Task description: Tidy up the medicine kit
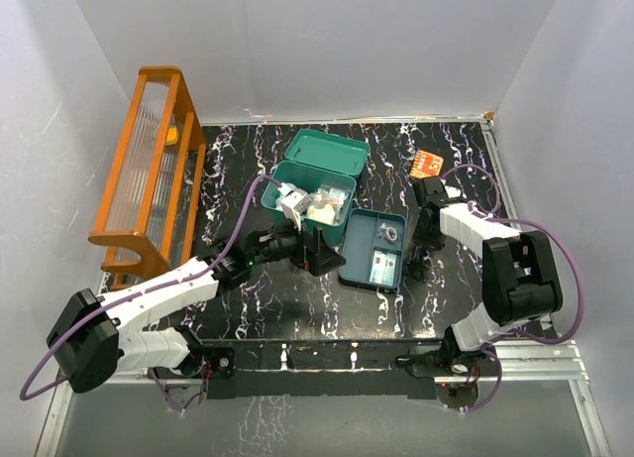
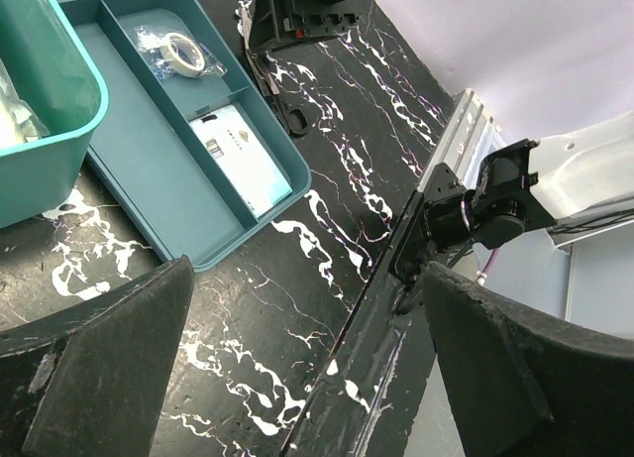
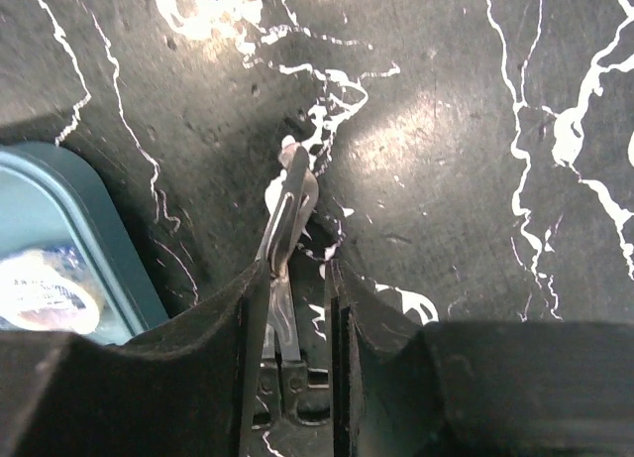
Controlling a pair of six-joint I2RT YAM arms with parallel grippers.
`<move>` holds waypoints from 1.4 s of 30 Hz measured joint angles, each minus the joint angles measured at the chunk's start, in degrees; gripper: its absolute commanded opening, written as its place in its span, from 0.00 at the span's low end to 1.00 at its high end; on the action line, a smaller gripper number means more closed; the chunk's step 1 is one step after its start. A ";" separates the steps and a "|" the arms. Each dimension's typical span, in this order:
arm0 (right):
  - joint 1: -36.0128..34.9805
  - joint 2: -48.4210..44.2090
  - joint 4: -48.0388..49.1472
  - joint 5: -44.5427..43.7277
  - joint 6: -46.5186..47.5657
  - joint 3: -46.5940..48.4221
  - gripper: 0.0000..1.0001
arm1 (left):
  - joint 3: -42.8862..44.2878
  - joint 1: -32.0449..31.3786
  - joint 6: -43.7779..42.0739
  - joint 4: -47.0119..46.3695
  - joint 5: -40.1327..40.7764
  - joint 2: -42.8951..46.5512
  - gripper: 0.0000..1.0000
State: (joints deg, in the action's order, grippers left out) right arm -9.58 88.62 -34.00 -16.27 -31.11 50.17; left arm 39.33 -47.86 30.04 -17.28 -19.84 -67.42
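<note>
Just beside right fingers (image 3: 188, 368): teal tray (image 3: 111, 251)

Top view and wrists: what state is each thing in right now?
Medicine kit box, lid open, supplies inside.
Tray, out of the box, flat on the table.
Scissors, lying on the table, blades closed.
Left gripper, jaws wide open, empty.
Right gripper, jaws slightly apart around the scissors.

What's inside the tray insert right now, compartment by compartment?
In the tray insert, the long compartment looks bare. One small compartment holds a bagged tape roll, the other a white printed packet. Whatever lies under the packet is covered.
</note>
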 measured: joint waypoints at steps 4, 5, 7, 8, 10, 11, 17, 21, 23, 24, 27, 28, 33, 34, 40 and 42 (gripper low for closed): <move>0.33 1.40 1.66 -0.13 -0.81 0.33 0.28 | 0.11 0.00 -0.22 0.24 0.22 0.02 0.99; 0.37 1.57 1.95 -0.11 -0.94 0.33 0.28 | 0.11 0.00 -0.24 0.24 0.28 0.02 0.99; 0.39 1.99 2.71 -0.09 -1.22 0.33 0.28 | 0.13 0.00 -0.31 0.37 0.37 0.02 0.99; 0.39 2.14 2.89 -0.04 -1.40 0.33 0.28 | 0.13 0.00 -0.39 0.57 0.39 0.02 0.99; 0.48 2.27 3.15 0.24 -1.73 0.33 0.28 | 0.13 0.00 -0.46 0.81 0.39 0.02 0.99; 0.61 2.29 3.26 0.39 -1.90 0.33 0.28 | 0.13 0.00 -0.48 0.98 0.39 0.02 0.99; 1.29 2.29 4.57 1.49 -2.67 0.33 0.26 | 0.13 0.00 -0.48 1.07 0.46 0.02 0.99; 1.81 2.73 5.33 1.73 -3.26 0.26 0.10 | 0.13 0.00 -0.48 1.07 0.57 0.02 0.99; 1.90 2.86 5.84 1.70 -3.54 0.24 0.06 | 0.15 0.00 -0.48 1.09 0.61 0.02 0.99; 1.97 2.89 5.99 1.64 -3.52 0.24 0.04 | 0.22 0.00 -0.48 1.18 0.68 0.02 0.99; 2.03 2.91 6.05 1.36 -3.48 0.26 0.00 | 0.44 0.00 -0.48 1.25 0.83 0.02 0.99; 2.05 2.91 6.05 1.38 -3.43 0.26 0.00 | 0.46 0.00 -0.48 1.22 0.83 0.02 0.99; 2.05 2.84 6.05 1.40 -3.17 0.28 0.00 | 1.20 -0.24 -0.31 1.42 0.92 -0.42 0.99; 2.05 2.82 6.05 1.44 -3.06 0.28 0.00 | 1.53 -0.44 -0.22 1.33 0.98 -0.81 0.99; 2.21 1.31 5.88 3.06 -2.78 0.17 0.00 | 3.98 -3.06 0.68 0.87 1.55 -5.60 0.99; 2.27 -0.15 5.68 3.82 -2.67 -0.09 0.00 | 4.79 -4.15 1.07 0.79 1.95 -7.56 0.99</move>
State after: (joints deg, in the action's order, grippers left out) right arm -7.31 88.47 -28.32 -12.45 -33.78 50.09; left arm 44.12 -52.01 31.11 -16.49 -17.89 -74.98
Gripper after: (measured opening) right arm 0.066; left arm 0.985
